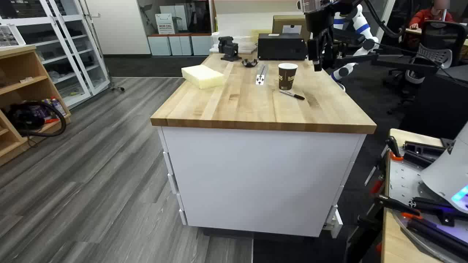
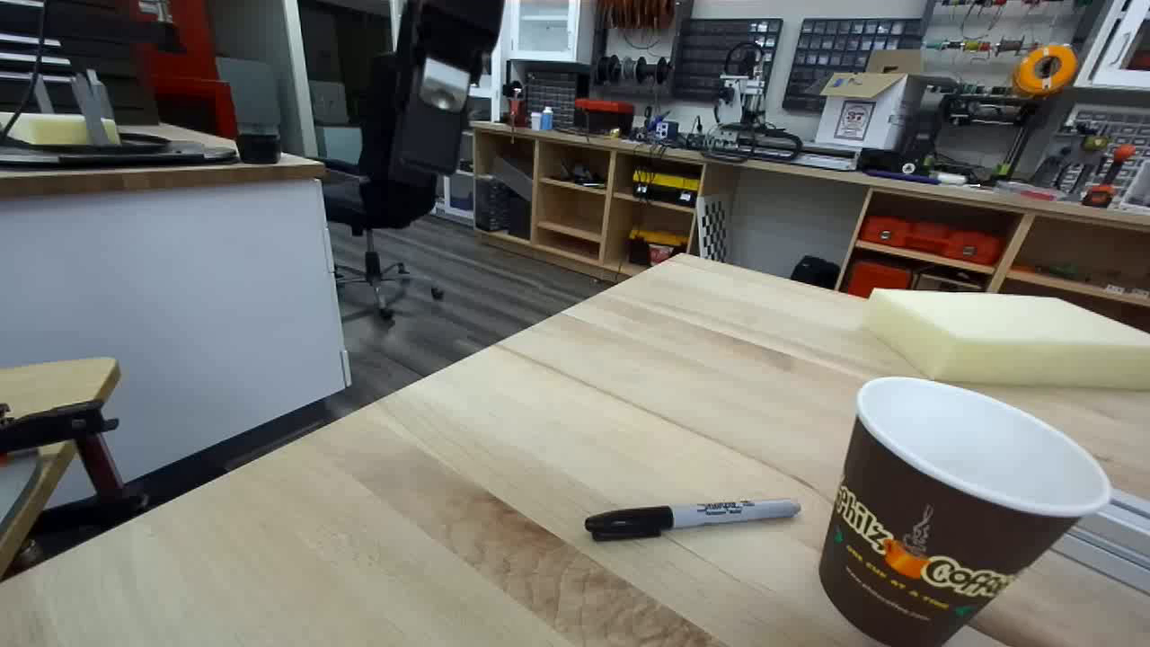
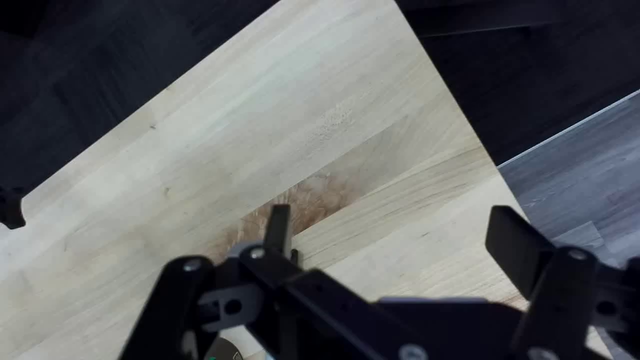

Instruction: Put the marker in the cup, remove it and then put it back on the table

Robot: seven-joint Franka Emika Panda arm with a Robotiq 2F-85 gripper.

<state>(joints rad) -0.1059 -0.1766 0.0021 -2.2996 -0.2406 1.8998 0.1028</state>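
Brown paper cup, loose marker, claw spread wide, gripping nothing

Guessing step one hasn't started (finished would look identical tbh); next: drop, pinch the marker. In an exterior view: one marker lower centre, one upright cup lower right, one foam slab right edge, all on the tabletop.

Soft light is brightening the butcher-block table in both exterior views; in the wrist view, the gripper is showing dark, out of focus.
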